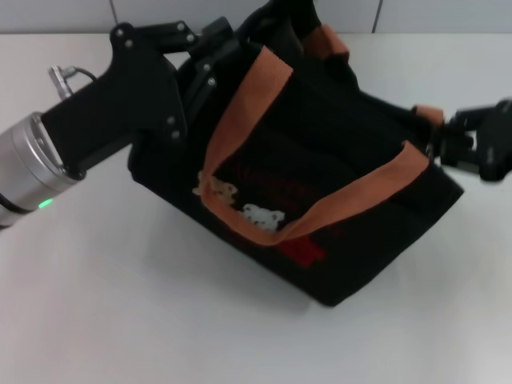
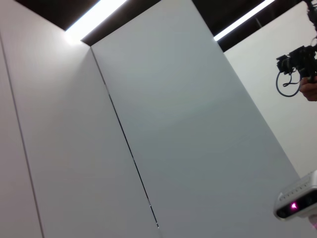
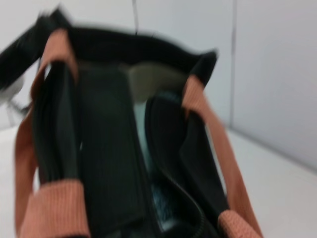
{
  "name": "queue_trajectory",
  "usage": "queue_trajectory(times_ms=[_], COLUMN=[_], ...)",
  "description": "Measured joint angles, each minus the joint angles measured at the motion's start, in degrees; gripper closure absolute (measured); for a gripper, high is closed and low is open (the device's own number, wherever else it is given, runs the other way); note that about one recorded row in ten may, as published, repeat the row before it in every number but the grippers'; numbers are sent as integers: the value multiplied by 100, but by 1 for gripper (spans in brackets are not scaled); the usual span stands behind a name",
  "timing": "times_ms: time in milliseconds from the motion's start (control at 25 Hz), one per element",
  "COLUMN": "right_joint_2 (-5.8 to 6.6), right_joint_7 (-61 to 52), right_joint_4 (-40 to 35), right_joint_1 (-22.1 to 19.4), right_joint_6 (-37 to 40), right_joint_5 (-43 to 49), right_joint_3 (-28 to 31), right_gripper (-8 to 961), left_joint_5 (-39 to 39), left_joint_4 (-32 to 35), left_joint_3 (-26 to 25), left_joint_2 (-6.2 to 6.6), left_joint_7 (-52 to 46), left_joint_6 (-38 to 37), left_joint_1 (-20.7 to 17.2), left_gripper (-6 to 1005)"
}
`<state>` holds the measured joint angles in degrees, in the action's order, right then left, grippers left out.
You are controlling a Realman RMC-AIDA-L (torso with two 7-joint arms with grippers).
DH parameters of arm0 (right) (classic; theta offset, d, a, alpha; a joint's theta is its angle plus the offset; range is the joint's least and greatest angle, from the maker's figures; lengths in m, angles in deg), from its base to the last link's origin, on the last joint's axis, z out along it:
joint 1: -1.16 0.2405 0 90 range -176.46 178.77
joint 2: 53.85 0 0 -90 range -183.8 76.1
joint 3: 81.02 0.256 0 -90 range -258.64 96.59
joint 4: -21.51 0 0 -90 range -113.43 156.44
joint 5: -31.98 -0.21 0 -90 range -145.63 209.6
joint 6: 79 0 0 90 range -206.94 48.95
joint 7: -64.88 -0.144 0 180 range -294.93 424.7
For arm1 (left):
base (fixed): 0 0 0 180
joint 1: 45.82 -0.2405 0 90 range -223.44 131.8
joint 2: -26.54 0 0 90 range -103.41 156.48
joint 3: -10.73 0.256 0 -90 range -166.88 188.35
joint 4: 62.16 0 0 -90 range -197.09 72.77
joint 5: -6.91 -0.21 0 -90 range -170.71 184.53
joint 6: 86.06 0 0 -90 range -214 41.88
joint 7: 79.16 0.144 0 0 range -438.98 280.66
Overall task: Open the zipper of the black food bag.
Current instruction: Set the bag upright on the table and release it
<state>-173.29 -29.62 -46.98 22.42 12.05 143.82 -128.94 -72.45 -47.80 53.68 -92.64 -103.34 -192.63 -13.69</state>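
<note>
Black food bag tilted on the surface, left end effector bracing one end, right end effector closing at the zipper's end; opening appears under way, further pulling along the rim next.

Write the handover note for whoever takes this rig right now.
Left gripper: at the black food bag's far left end, apparently steadying it.
Right gripper: at the bag's right end by the top rim, apparently at the zipper's end; its pull tab isn't visible.
Bag: tilted on the white table.
Done: right wrist view shows the top gaping, pale lining visible.
Left: confirm the zipper is fully open, then release.
</note>
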Motion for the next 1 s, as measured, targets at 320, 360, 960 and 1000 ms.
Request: queue_trajectory(times_ms=[320, 360, 960, 1000], right_joint_2=[19, 21, 33, 37], right_joint_7=[-50, -52, -68, -23], right_joint_4=[-228, -236, 66, 92], right_joint_1=[215, 256, 258, 117], right_joint_6=[-746, -815, -1271, -1203], right_joint_5=[-143, -137, -933, -1236], right_joint_3=[-37, -43, 312, 428], right_gripper=[727, 744, 947, 941], left_joint_5=[3, 3, -38, -60], left_joint_4=[-813, -948, -1979, -1910], left_joint_3=[-19, -40, -567, -556], left_joint_2=[0, 0, 5, 19], left_joint_7=[251, 338, 508, 471], left_joint_6=[88, 114, 211, 125], left_joint_1=[31, 32, -288, -346], left_gripper=[756, 755, 742, 742])
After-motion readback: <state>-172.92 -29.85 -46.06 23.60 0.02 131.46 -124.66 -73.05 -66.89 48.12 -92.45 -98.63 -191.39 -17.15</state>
